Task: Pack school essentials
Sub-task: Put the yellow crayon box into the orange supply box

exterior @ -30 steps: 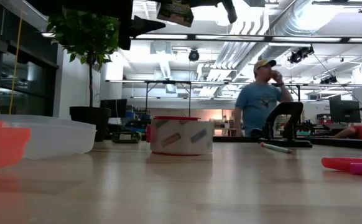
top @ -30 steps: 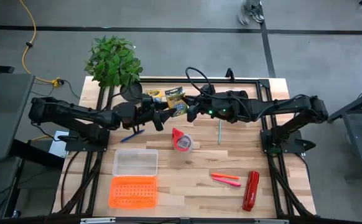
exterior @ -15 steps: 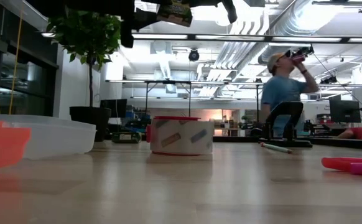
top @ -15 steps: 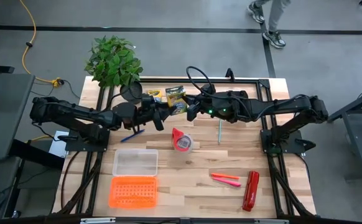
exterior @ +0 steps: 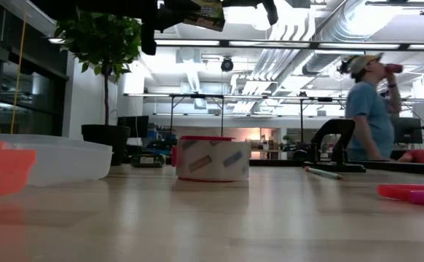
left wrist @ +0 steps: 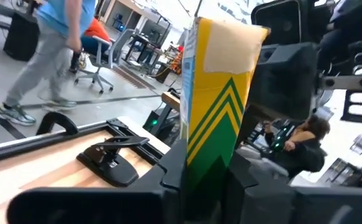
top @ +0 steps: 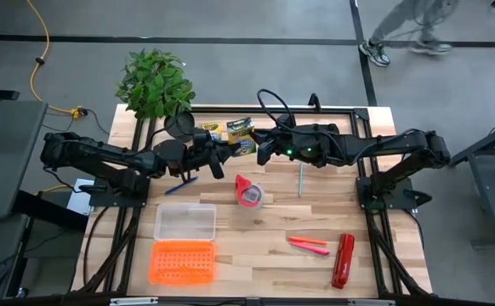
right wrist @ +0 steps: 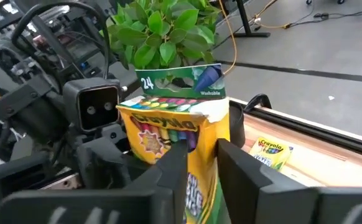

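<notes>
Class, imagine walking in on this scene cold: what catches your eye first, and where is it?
Both arms meet at the table's far side, the left gripper clamped on and the right gripper letting go of one crayon box held in the air. Nearer, a tape roll stands mid-table, an orange case at the front left.

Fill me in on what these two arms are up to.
Both grippers meet at the table's far side, above the surface, on one crayon box: the left gripper clamps it and the right gripper is opening to release it, apparently mid hand-over. A second crayon box lies on the table. The clear case near the front is open and empty.
</notes>
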